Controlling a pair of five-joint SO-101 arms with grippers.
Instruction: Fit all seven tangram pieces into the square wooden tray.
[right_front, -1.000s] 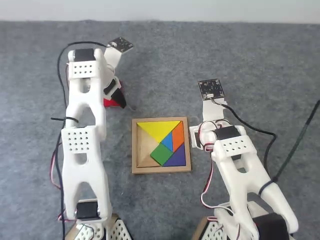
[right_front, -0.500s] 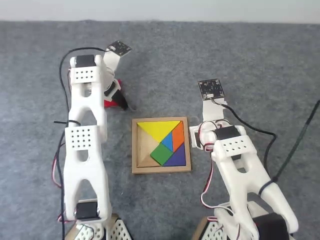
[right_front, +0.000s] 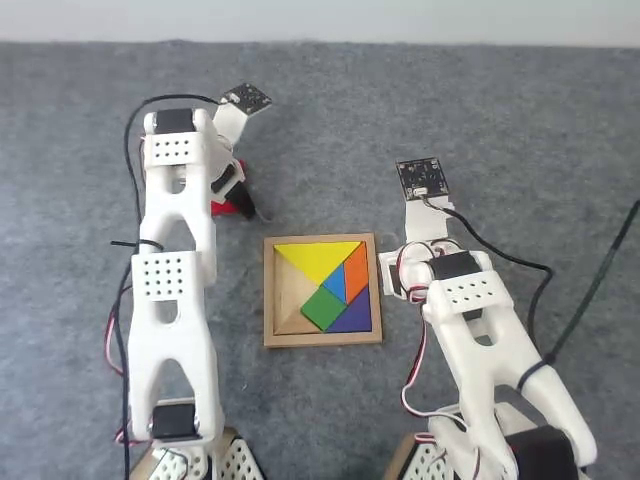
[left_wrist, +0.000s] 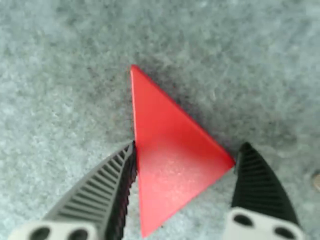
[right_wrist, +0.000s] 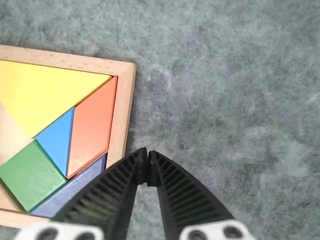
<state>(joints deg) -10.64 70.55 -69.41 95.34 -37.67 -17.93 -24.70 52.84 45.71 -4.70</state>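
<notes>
High view: the tray lies between the 2 arms and holds 5 coloured pieces. The red triangle lies on the carpet, past the tray's far left corner.

Left wrist view: the left gripper clamps the red triangle, 1 finger against each side.

Right wrist view: the right gripper is closed and empty, just beside the tray's edge.

Light: soft, even, bright | Shadow: thin dark band on grey mat beside red triangle — just beyond the fingers of the left gripper | Glare: pale sheen between those fingers
</notes>
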